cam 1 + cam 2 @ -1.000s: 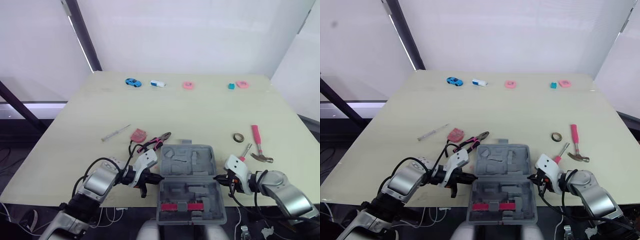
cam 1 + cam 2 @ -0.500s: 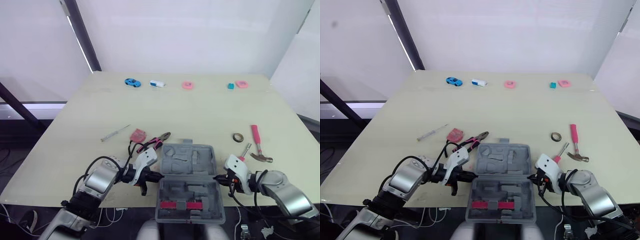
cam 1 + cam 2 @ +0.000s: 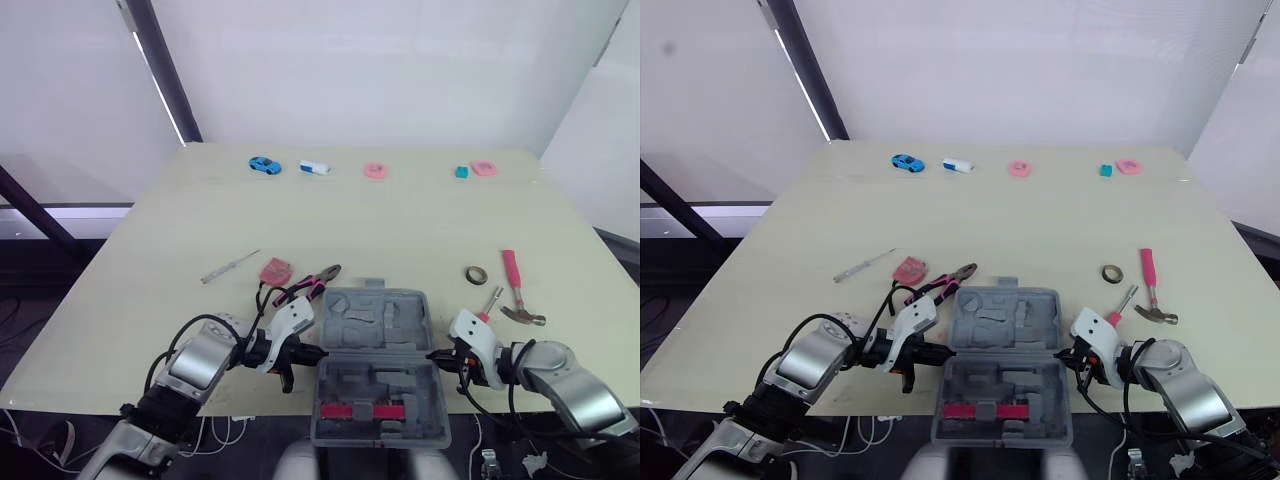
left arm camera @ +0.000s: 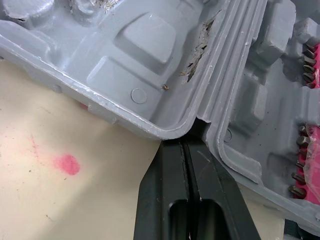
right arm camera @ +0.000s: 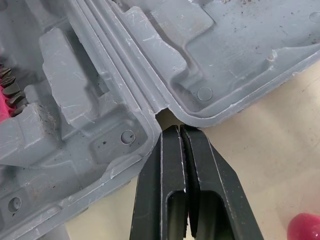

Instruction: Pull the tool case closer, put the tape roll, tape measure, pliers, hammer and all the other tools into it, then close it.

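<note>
The open tool case [image 3: 377, 345] is lying at the near edge of the table [image 3: 150, 260]. The left gripper [image 3: 308, 352] and right gripper [image 3: 436, 355] are squeezing shut, empty, touching its hinge ends. It is looking hard and light; gripping a rim is seeming best

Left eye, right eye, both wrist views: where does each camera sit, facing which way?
Left eye view: on the head, facing forward and down over the table; both arms show, left gripper and right gripper at the open tool case.
Right eye view: beside it; same scene, same arms.
Left wrist view: on the left wrist, looking along its shut fingers at the case.
Right wrist view: on the right wrist, shut fingers at the case's other side.
All four share the case.
</note>
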